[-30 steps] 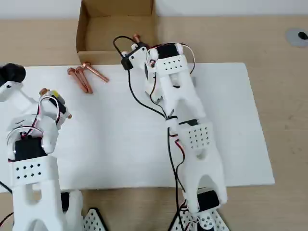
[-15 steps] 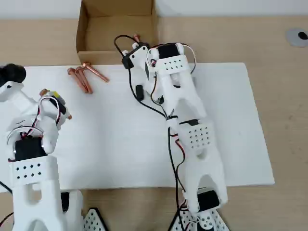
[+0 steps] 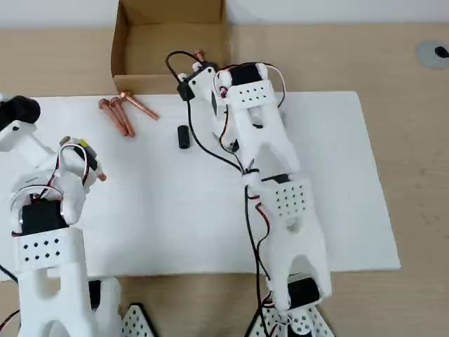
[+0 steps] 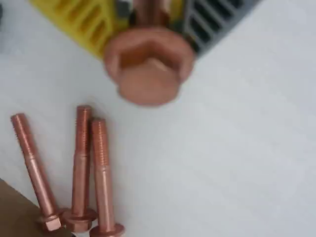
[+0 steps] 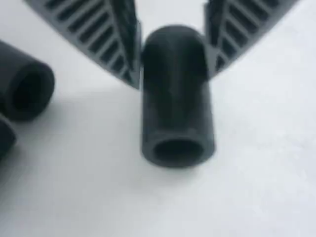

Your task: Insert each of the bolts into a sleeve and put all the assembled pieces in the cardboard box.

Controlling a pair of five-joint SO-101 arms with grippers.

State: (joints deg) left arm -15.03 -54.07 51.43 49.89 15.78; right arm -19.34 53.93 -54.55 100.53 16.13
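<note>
My left gripper (image 3: pixel 81 156) hangs over the left part of the white mat (image 3: pixel 161 210), shut on a copper bolt (image 3: pixel 99 175). In the left wrist view the bolt's head (image 4: pixel 148 66) faces the camera between a yellow and a grey finger (image 4: pixel 217 19). Three loose bolts (image 3: pixel 123 112) lie side by side near the cardboard box (image 3: pixel 168 49). In the right wrist view my right gripper (image 5: pixel 173 74) is shut on a black sleeve (image 5: pixel 177 113), with its open end toward the camera. Another sleeve (image 5: pixel 27 94) lies beside it. One sleeve (image 3: pixel 184 136) lies alone on the mat.
The right arm (image 3: pixel 252 105) stretches over the mat's middle up to the box's near right corner and covers the mat beneath it. A copper end (image 3: pixel 199 55) shows beside the arm at the box's right wall. Bare mat spreads between the two arms and at the right.
A black sleeve has come out beside the right arm and moved left onto the open mat. The left gripper with its bolt has shifted slightly toward the near edge.
</note>
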